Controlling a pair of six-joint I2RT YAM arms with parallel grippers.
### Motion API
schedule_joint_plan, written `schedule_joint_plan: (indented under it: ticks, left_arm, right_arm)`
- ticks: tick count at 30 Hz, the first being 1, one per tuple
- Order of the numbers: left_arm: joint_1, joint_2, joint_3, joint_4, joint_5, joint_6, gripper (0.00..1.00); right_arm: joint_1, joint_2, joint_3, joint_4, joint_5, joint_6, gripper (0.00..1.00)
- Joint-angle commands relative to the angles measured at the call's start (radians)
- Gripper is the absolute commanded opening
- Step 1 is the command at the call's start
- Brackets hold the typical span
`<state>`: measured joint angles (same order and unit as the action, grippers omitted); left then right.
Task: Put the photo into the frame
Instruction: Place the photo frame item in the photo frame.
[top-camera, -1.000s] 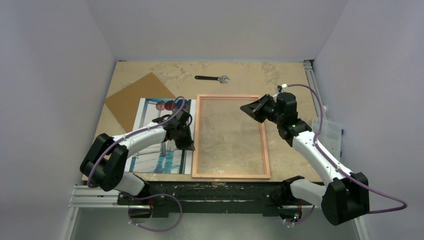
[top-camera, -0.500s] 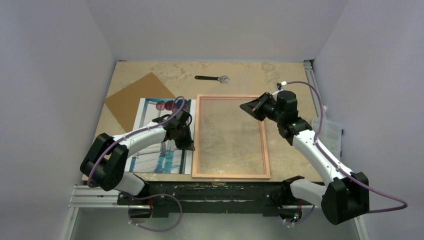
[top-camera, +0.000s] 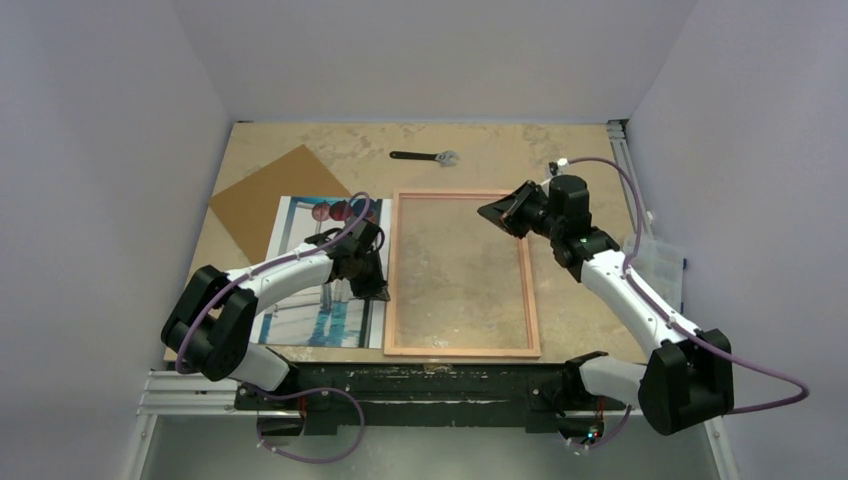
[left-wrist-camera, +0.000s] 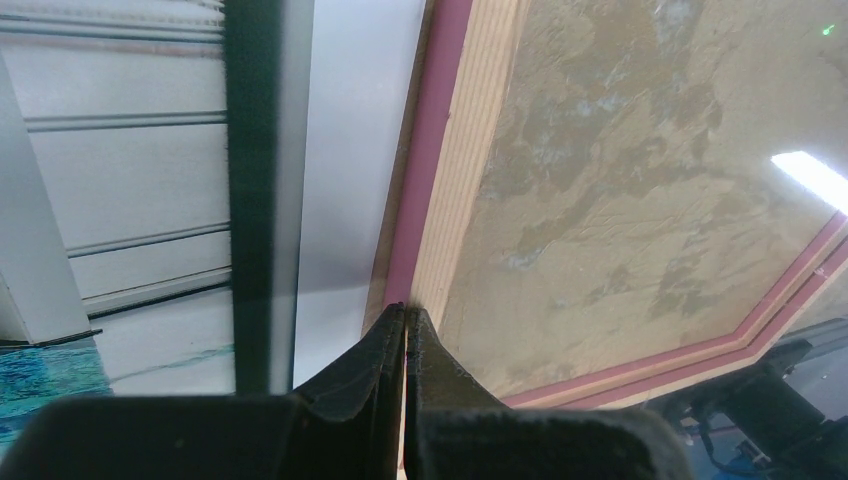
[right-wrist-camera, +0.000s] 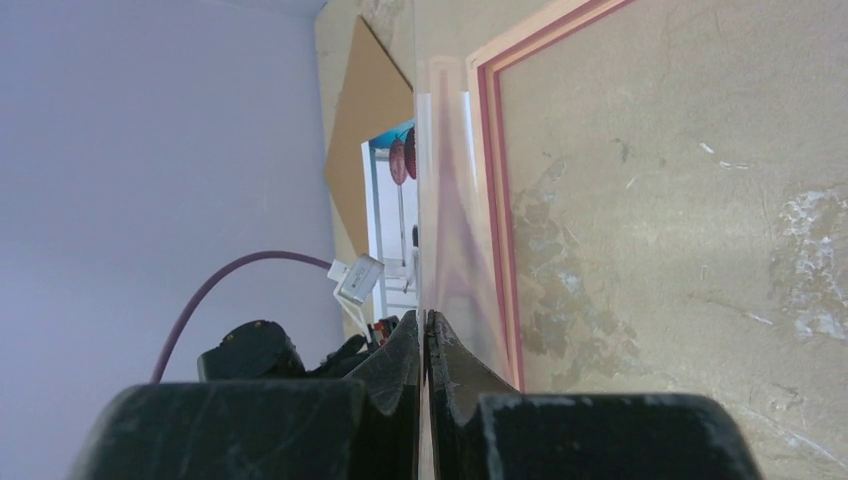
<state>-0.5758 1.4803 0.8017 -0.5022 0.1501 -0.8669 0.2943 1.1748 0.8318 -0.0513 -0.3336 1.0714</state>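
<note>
From overhead I saw the frame (top-camera: 460, 351) lying flat on the bench (top-camera: 580, 150), in the middle of the view, wood-coloured side up. The photo (top-camera: 320, 325) lay face up just left of it, its right edge along the frame's left rail and its upper left corner over a brown board (top-camera: 270, 195). A wrench (top-camera: 425, 156) sat apart near the top.

The left hand (top-camera: 368, 287) was down at the seam between the photo and the frame. On its wrist camera the fingers were pressed together, tips at the pink rail. I could not tell if anything was between them.

The right hand (top-camera: 492, 213) hung over the frame's upper right corner. Its own camera showed the fingers closed on the edge of a clear pane (right-wrist-camera: 440, 180), which ran up the picture from the fingertips.
</note>
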Motion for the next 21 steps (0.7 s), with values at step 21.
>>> schedule_joint_plan:
  ticks: [21]
  left_arm:
    - [-0.002, 0.081, -0.042, -0.020, -0.103, 0.046, 0.00]
  right_arm:
    - [-0.016, -0.093, -0.060, 0.004, 0.042, -0.004, 0.00]
